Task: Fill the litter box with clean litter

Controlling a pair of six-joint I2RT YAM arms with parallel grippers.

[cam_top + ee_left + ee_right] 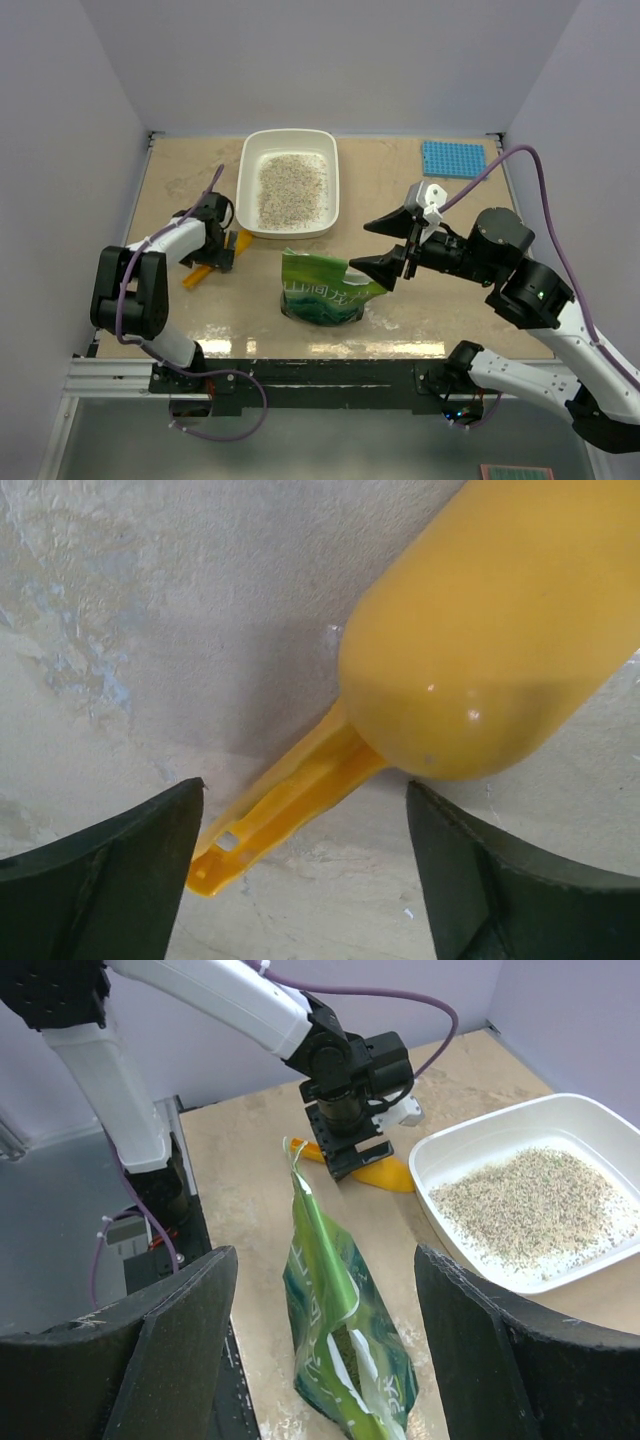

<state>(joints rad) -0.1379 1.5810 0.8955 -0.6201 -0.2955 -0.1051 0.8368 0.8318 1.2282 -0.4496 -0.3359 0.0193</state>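
Observation:
The white litter box (243, 180) stands at the back centre with a layer of beige-grey litter (290, 190) in it; it also shows in the right wrist view (430, 1160) with the litter (530, 1205). A crinkly green bag (320, 290) stands torn open in front of it. My left gripper (225, 250) is open, low over the orange-yellow scoop (200, 272); in the left wrist view the scoop's handle (280, 810) lies between the spread jaws (305, 783), untouched. My right gripper (362, 246) is open and empty, held above and to the right of the bag (340, 1310).
A small blue studded mat (453, 158) lies at the back right. The scoop's bowl (385, 1173) rests just left of the litter box's near corner. Purple walls close the table on three sides.

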